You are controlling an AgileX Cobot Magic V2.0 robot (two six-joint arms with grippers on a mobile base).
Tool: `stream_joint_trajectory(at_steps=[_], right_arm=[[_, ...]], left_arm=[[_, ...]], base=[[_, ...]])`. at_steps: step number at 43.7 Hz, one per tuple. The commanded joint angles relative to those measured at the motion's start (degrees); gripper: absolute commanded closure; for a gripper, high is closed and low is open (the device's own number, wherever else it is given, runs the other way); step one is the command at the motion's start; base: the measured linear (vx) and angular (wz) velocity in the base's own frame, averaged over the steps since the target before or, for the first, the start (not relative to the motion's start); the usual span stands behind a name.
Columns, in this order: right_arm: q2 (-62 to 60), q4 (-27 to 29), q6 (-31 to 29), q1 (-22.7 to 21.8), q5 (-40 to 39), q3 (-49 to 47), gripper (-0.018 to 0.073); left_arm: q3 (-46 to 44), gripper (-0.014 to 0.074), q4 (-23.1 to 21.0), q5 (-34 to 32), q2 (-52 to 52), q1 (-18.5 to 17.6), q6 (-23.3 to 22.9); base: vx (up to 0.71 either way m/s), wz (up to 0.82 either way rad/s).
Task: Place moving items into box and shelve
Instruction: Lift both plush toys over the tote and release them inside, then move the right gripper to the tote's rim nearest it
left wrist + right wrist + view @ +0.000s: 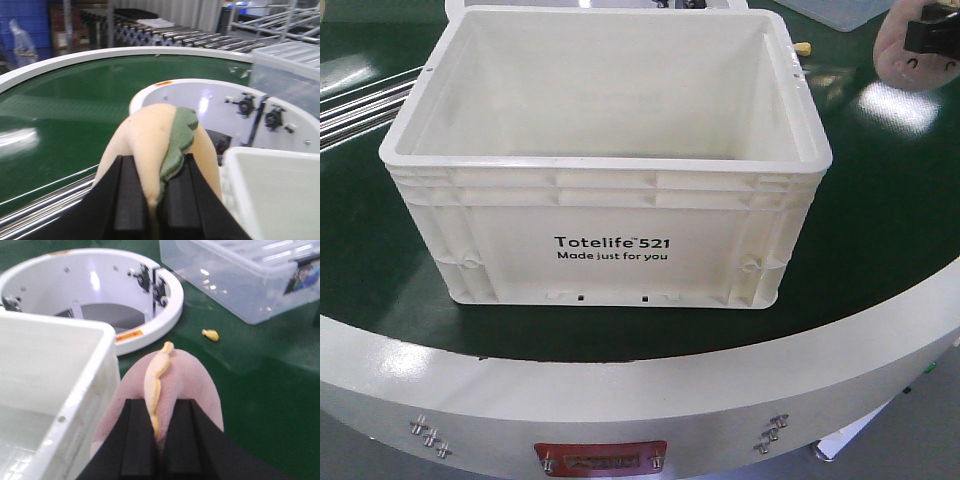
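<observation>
The large white box (605, 235) printed "Totelife 521" stands on the green belt, and nothing shows inside it. My left gripper (152, 200) is shut on the pale yellow-beige toy (145, 140) with a green leaf, left of the box rim (270, 157). My right gripper (157, 437) is shut on the pinkish toy (187, 377) with a yellow stem, just right of the box wall (75, 395). In the front view the pinkish toy (900, 50) hangs at the top right beyond the box, with the right gripper (930, 35) pinching it.
A white ring-shaped hub (95, 295) sits behind the box. A clear plastic bin (240, 275) stands at the back right, with a small yellow scrap (210, 334) on the belt before it. Steel rollers (350, 105) run at the left. The white table rim (640, 390) curves in front.
</observation>
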Motion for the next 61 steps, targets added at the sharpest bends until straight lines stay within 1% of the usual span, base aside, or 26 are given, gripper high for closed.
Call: stream_joint_trajectory(at_steps=[1, 6, 12, 13, 17, 23, 28, 30, 32, 35, 39, 40, 45, 52, 58, 61], right_arm=[[-2.30, 6.13, -5.85, 1.39, -3.50, -1.65, 0.0565], [-2.30, 9.72, -12.28, 5.73, -3.77, -1.65, 0.0564], [-1.80, 12.70, -15.76, 12.16, -4.68, -1.65, 0.0564], [0.72, 12.69, -18.11, 23.27, -10.46, -1.59, 0.0561], [1.81, 12.80, -18.30, 25.60, -13.66, -1.59, 0.0552], [2.55, 12.80, -18.32, 27.47, -15.55, -1.59, 0.0498], [2.67, 12.87, -18.37, 27.61, -15.88, -1.59, 0.0393], [2.67, 12.87, -18.37, 27.61, -15.88, -1.59, 0.0343], [2.67, 12.87, -18.37, 27.61, -15.88, -1.59, 0.0275], [2.67, 12.92, -18.32, 27.61, -16.10, -1.59, 0.0179], [2.67, 12.92, -18.32, 27.61, -16.63, -1.59, 0.0050], [2.67, 14.65, -18.32, 27.61, -19.04, -1.59, -0.0157], [2.67, 14.57, -18.32, 27.49, -18.74, -1.59, -0.0165], [2.67, 14.53, -18.32, 27.43, -19.19, -1.59, -0.0143], [2.67, 14.53, -18.32, 27.43, -21.27, -1.59, -0.0116], [2.67, 14.53, -18.32, 27.43, -22.33, -1.59, -0.0103]], left_arm=[[-1.62, 0.0605, -0.04, -5.35, -1.73, -3.21, -0.07], [-1.62, 0.0605, -0.04, -6.01, -1.33, -7.16, -0.07], [-1.62, 0.0605, 0.09, -7.92, -0.48, -12.27, -0.07], [-1.62, 0.0603, 5.52, -11.55, 2.55, -19.70, -0.07], [-1.62, 0.0594, 5.87, -13.57, 3.87, -20.86, -0.07], [-1.62, 0.0528, 5.52, -14.83, 5.06, -21.31, -0.64], [-1.62, 0.0429, 5.52, -14.96, 5.65, -21.31, -0.69], [-1.62, 0.0371, 5.52, -14.87, 5.93, -21.31, -0.69], [-1.62, 0.0318, 5.52, -14.70, 6.11, -21.31, -0.69], [-1.62, 0.0216, 5.52, -14.57, 6.47, -21.31, -0.69], [-1.62, 0.0121, 5.52, -14.57, 6.63, -21.31, -0.69], [-1.62, -0.0013, 5.52, -14.81, 6.75, -21.31, -0.69], [-1.62, -0.0011, 5.52, -14.32, 6.62, -21.31, -0.69], [-1.62, 0.0011, 5.52, -12.41, 5.43, -20.41, -0.69], [-1.62, 0.0022, 5.52, -8.60, 3.88, -17.66, -0.53], [-1.62, 0.0022, 5.52, -6.31, 2.88, -15.49, -0.53]], base=[[0.00, 0.00], [0.00, 0.00], [0.00, 0.00], [0.00, 0.00], [0.00, 0.00], [0.00, 0.00], [0.00, 0.00], [0.00, 0.00], [0.00, 0.00], [0.00, 0.00], [0.00, 0.00], [0.00, 0.00], [0.00, 0.00], [0.00, 0.00], [0.00, 0.00], [0.00, 0.00]])
